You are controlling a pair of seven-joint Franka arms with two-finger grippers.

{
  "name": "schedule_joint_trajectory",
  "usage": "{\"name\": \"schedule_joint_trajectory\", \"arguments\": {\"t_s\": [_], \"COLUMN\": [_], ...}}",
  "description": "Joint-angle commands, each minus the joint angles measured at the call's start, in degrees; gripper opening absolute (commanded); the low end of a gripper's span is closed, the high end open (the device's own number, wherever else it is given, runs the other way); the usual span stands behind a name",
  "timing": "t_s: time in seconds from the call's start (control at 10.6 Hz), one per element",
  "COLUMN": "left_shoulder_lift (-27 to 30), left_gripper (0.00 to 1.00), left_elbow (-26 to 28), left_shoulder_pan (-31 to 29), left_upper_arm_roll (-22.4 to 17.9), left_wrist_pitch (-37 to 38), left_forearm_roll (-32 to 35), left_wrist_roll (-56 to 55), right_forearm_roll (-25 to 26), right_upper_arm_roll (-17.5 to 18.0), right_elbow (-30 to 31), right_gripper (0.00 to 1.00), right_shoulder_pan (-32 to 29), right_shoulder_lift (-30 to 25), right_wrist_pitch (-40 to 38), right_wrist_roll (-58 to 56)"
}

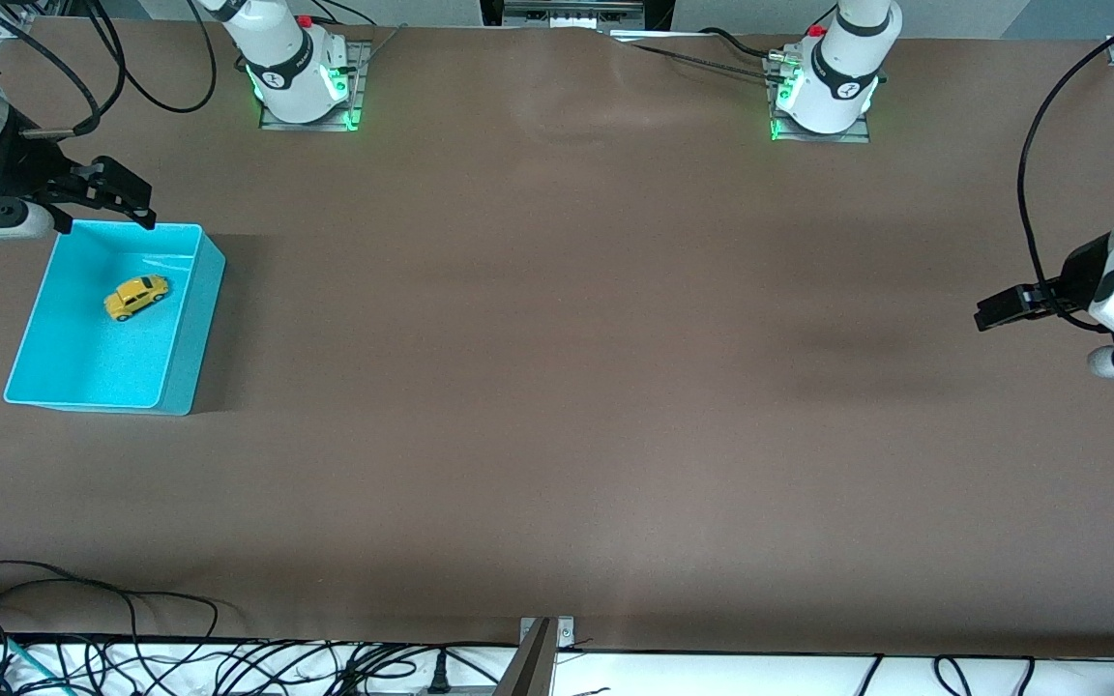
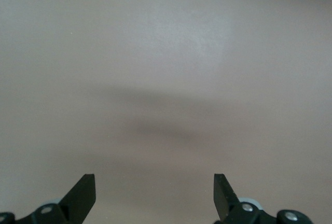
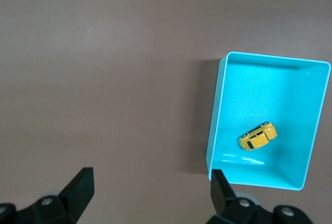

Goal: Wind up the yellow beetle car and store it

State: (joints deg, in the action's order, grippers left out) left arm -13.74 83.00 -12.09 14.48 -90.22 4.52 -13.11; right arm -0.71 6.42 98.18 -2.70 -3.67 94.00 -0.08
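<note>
The yellow beetle car (image 1: 136, 297) sits on its wheels in the cyan bin (image 1: 182, 362) — at about five o'clock from the empty, open right gripper (image 1: 104, 205), long axis toward two o'clock. The left gripper (image 1: 994, 312), open and empty, waits well apart.

Brown table (image 1: 557, 387) with a cyan bin (image 1: 194, 333) on it

Left pincer (image 1: 982, 317) and right pincer (image 1: 136, 205) open
</note>
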Motion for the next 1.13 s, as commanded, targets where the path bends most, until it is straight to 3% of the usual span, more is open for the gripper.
{"name": "schedule_joint_trajectory", "arguments": {"t_s": [0.0,0.09,1.04], "left_shoulder_lift": [3.54,3.81,3.55], "left_gripper": [1.00,1.00,1.00], "left_elbow": [3.21,3.57,3.92], "left_shoulder_pan": [11.16,11.99,12.00], "left_upper_arm_roll": [-12.40,-14.12,-13.87], "left_wrist_pitch": [-0.31,-0.48,-0.49], "left_forearm_roll": [-2.47,-4.76,-4.34], "left_wrist_roll": [1.42,1.60,2.04], "right_forearm_roll": [0.80,0.80,1.32], "right_upper_arm_roll": [-0.61,-0.53,-0.62], "right_elbow": [-1.41,-1.50,-2.20], "right_gripper": [1.00,1.00,1.00], "right_shoulder_pan": [0.76,0.85,1.20], "right_shoulder_lift": [1.03,1.04,1.04], "right_wrist_pitch": [-1.45,-1.71,-4.53], "right_wrist_roll": [0.69,0.69,1.40]}}
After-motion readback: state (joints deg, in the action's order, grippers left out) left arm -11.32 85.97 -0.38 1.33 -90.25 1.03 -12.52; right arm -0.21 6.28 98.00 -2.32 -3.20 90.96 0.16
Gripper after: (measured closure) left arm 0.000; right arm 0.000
